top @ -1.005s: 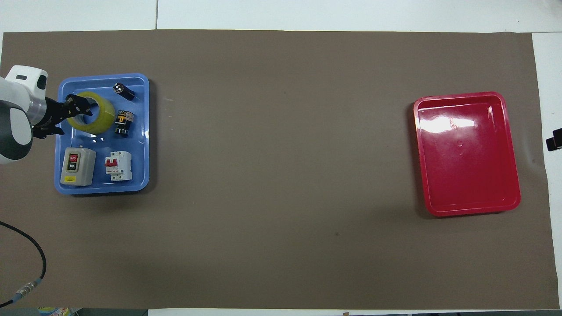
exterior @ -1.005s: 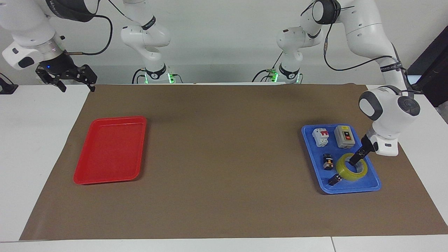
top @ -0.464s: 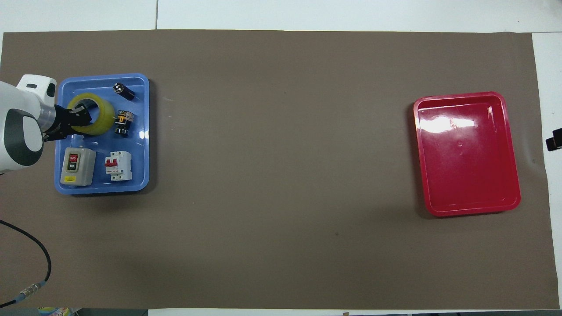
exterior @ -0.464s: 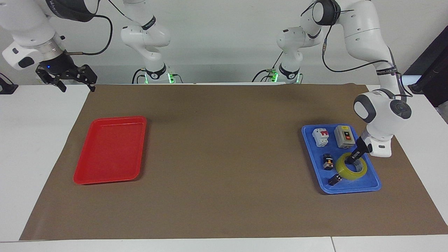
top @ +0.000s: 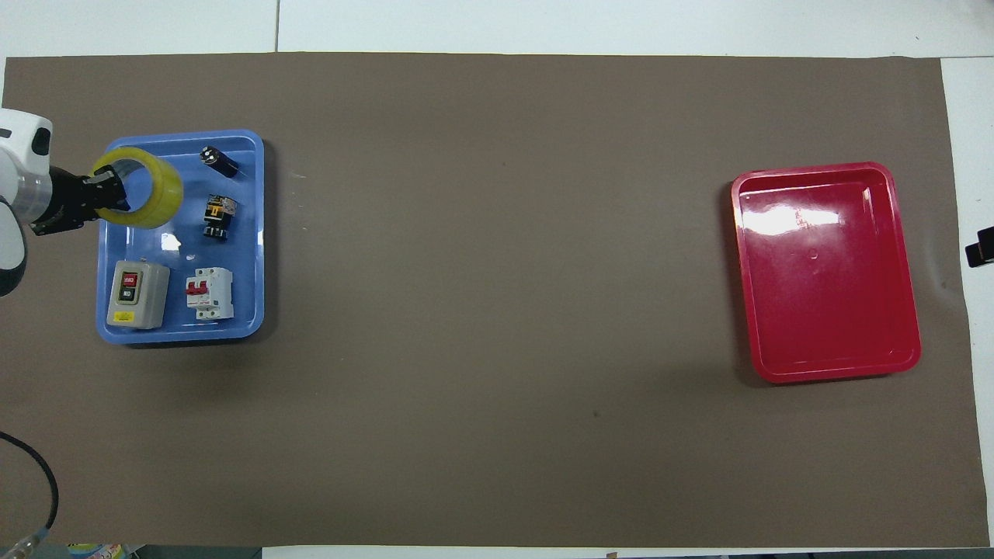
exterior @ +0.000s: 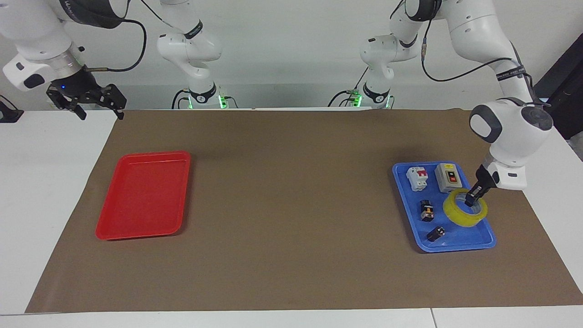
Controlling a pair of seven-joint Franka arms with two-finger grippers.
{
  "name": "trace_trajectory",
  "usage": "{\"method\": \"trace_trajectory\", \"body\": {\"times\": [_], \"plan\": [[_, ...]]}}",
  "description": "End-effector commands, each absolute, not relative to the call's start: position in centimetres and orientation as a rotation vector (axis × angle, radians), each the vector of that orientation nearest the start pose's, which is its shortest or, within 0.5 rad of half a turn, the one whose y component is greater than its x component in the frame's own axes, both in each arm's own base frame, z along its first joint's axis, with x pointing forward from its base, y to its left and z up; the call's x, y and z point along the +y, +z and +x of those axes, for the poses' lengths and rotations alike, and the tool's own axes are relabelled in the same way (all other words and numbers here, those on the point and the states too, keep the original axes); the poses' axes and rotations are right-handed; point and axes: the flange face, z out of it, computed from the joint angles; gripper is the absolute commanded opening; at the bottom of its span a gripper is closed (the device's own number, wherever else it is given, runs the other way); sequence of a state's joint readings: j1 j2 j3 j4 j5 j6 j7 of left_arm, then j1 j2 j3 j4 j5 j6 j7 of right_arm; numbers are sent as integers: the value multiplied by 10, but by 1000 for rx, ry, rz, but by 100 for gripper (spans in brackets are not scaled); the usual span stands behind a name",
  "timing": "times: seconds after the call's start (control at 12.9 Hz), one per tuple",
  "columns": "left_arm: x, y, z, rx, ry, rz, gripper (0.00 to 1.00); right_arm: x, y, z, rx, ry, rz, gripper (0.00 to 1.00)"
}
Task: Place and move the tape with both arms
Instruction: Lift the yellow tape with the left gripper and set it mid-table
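The yellow tape (exterior: 465, 210) (top: 159, 194) hangs lifted and tilted over the blue tray (exterior: 483, 239) (top: 252, 233) at the left arm's end of the table. My left gripper (exterior: 470, 197) (top: 105, 198) is shut on the ring's wall, one finger inside the hole. My right gripper (exterior: 97, 110) waits open in the air above the table's edge at the right arm's end, over nothing of the task; only a dark bit of it (top: 980, 250) shows in the overhead view.
In the blue tray lie a grey switch box (exterior: 449, 177) (top: 138, 293), a white breaker with red levers (exterior: 418, 178) (top: 210, 292) and two small black parts (exterior: 427, 212) (exterior: 436, 233). A red tray (exterior: 141, 196) (top: 827, 272) sits toward the right arm's end on the brown mat (exterior: 291, 205).
The left gripper shut on the tape's wall and lifted it off the blue tray's floor, tilting it. The right arm stayed still.
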State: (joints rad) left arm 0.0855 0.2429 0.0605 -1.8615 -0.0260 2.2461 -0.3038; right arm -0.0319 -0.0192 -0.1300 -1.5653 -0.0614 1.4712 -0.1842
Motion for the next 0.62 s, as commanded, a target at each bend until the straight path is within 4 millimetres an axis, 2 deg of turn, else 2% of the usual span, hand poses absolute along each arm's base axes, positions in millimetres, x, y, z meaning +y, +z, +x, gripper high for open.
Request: {"method": "trace_trajectory", "body": {"times": [0.0, 0.08, 0.23, 0.46, 0.54], "plan": [[71, 446, 597, -574, -174, -3089, 0, -95, 631, 531, -59, 115, -3167, 100], [48, 447, 595, -491, -147, -3086, 0, -97, 632, 531, -57, 115, -3167, 100], [-4, 433, 590, -344, -142, -3097, 0, -98, 631, 530, -54, 115, -3167, 100], [-102, 406, 587, -124, -93, -3113, 0, -95, 631, 529, -61, 129, -3164, 100], [-134, 397, 582, -109, -76, -3113, 0, -97, 632, 529, -56, 127, -3164, 100]]}}
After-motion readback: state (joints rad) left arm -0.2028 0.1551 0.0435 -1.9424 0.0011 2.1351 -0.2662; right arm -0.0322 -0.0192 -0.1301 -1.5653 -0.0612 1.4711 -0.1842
